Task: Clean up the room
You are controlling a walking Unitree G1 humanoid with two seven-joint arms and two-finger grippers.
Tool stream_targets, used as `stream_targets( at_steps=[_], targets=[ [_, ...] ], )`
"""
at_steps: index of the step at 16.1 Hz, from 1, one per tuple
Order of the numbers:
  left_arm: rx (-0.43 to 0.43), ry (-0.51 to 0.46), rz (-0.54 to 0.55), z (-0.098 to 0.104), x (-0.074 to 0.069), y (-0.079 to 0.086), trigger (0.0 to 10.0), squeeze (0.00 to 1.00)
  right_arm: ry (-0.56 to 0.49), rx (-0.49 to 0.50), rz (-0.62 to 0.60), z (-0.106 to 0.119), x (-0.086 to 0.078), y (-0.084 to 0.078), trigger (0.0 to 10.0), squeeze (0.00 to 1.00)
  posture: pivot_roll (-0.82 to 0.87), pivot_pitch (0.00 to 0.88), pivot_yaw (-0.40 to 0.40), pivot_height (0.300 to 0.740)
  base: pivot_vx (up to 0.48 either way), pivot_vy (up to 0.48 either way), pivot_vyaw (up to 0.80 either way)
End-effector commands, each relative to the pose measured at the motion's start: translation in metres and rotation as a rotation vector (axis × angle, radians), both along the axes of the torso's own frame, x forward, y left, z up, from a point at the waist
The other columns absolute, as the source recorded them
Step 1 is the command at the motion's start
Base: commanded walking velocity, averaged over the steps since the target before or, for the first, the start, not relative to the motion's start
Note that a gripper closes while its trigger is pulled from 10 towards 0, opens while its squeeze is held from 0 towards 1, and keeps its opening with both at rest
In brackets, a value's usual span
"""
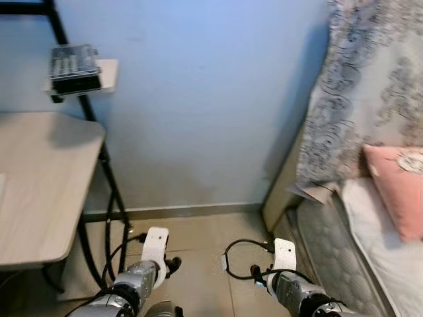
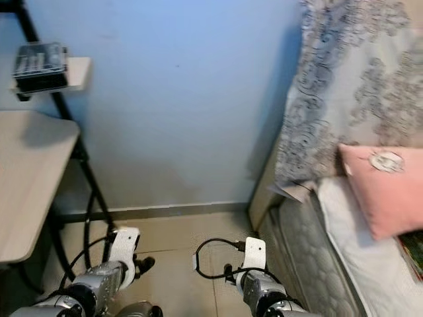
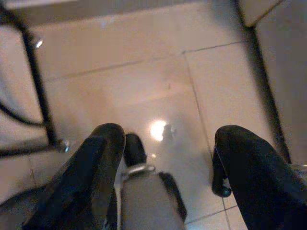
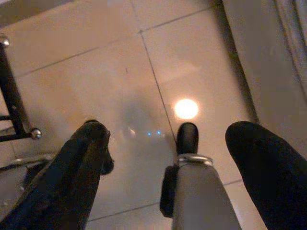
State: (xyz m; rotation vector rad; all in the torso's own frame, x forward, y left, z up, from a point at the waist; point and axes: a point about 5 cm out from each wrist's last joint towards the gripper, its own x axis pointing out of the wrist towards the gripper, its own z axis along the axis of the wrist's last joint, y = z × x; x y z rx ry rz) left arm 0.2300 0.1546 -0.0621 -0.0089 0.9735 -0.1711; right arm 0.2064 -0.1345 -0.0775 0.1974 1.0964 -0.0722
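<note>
My left arm [image 1: 142, 276] and right arm [image 1: 291, 285] hang low over the tiled floor [image 1: 198, 264], facing a blue wall. In the left wrist view my left gripper [image 3: 168, 139] is open, with bare tile and my own leg between its black fingers [image 3: 91, 167]. The right gripper [image 4: 170, 132] is open too, its fingers [image 4: 81, 163] spread over shiny tile with a lamp glare. Neither holds anything. A pink pillow [image 1: 395, 188] lies on the bed at the right.
A light wooden desk [image 1: 39, 178] on a black metal frame [image 1: 109, 191] stands at the left, with a black box [image 1: 74, 67] on a small shelf above it. The bed [image 1: 370, 257] with a patterned cover [image 1: 370, 79] fills the right. A narrow strip of floor runs between them.
</note>
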Motion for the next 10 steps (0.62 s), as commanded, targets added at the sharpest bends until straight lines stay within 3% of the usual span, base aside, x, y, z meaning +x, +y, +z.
stream_targets(
  at_steps=[1, 6, 10],
  targets=[
    [-0.021, -0.045, -0.044, 0.007, 0.010, -0.008, 10.0, 0.00, -0.011, -0.014, -0.008, 0.001, 0.001, -0.003, 10.0, 0.00, 0.04, 0.000, -0.023, 0.714, 0.000, 0.000, 0.00],
    [-0.071, -0.029, -0.030, 0.003, 0.004, -0.020, 10.0, 0.00, -0.047, -0.012, -0.013, 0.003, 0.005, -0.006, 10.0, 0.00, 0.02, 0.000, -0.022, 0.714, 0.000, 0.000, 0.00],
    [-0.073, -0.028, -0.021, 0.002, 0.004, -0.020, 10.0, 0.00, -0.048, -0.013, -0.012, 0.003, 0.005, -0.007, 10.0, 0.00, 0.02, 0.000, -0.022, 0.714, 0.000, 0.000, 0.00]
  ],
)
